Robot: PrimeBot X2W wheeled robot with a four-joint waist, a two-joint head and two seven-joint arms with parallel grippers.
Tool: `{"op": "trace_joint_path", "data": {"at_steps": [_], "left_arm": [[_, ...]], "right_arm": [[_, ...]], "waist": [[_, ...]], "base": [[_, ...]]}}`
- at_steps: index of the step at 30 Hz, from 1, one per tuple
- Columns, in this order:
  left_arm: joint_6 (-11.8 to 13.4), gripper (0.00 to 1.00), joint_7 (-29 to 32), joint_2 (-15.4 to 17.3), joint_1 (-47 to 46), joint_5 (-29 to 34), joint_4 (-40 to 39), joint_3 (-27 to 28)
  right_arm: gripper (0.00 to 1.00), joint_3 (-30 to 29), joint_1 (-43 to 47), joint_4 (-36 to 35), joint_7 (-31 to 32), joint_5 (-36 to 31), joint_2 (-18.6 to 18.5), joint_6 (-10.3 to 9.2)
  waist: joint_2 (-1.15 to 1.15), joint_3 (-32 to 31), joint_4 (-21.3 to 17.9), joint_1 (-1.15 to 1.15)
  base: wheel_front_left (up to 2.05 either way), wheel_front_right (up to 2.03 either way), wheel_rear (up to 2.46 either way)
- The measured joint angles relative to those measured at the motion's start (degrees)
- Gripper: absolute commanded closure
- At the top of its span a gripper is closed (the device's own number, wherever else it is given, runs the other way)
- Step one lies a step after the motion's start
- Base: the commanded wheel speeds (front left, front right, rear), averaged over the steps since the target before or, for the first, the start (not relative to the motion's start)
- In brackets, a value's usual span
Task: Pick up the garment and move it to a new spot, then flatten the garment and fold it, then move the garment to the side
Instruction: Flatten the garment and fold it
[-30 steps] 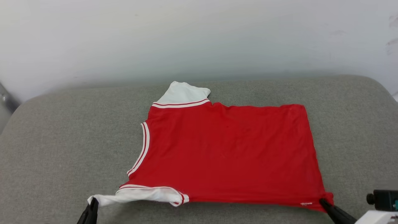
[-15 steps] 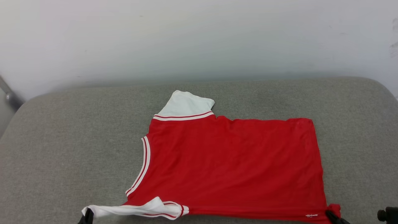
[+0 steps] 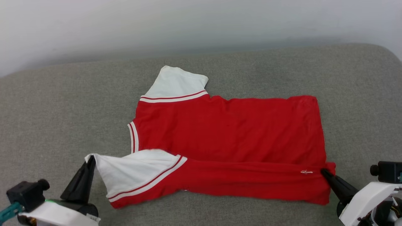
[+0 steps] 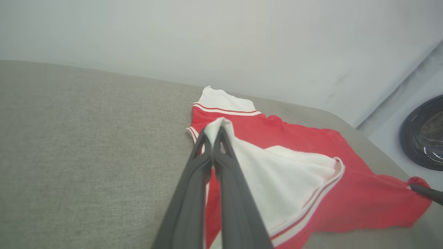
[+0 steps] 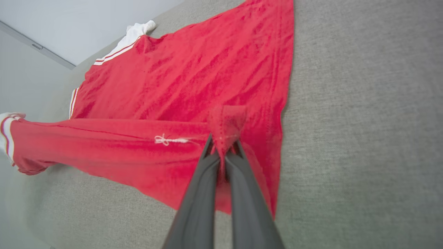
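two corners pinched: left gripper squeezes white sleeve, right gripper squeezes red hem. garment flat on cushion, first fold looks started; more folding, side move not done.

The left gripper, at the lower left, is clamped tight on the white sleeve tip of the garment, and the right gripper, at the lower right, pinches its red corner.

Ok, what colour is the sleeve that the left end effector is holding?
White, edged with red-and-white striped trim; the sleeve shows best in the head view.
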Motion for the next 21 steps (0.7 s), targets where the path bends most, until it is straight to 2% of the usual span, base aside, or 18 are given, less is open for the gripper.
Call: {"op": "trace_joint_path", "data": {"at_steps": [15, 21], "left_arm": [[0.0, 1.0, 0.0, 7.1, -18.7, -1.7, 9.8, -10.4], [0.0, 1.0, 0.0, 8.1, -24.1, -3.4, 13.6, -14.7]], "right_arm": [[1.0, 1.0, -8.2, 4.3, 0.5, -2.6, 1.8, 0.0], [1.0, 2.3, -10.2, 5.3, -0.3, -4.5, 2.7, -0.01]], "waist": [[0.0, 7.3, -1.4, 0.0], [0.0, 10.8, -2.0, 0.0]], "base": [[0.0, 0.0, 0.0], [0.0, 0.0, 0.0]]}}
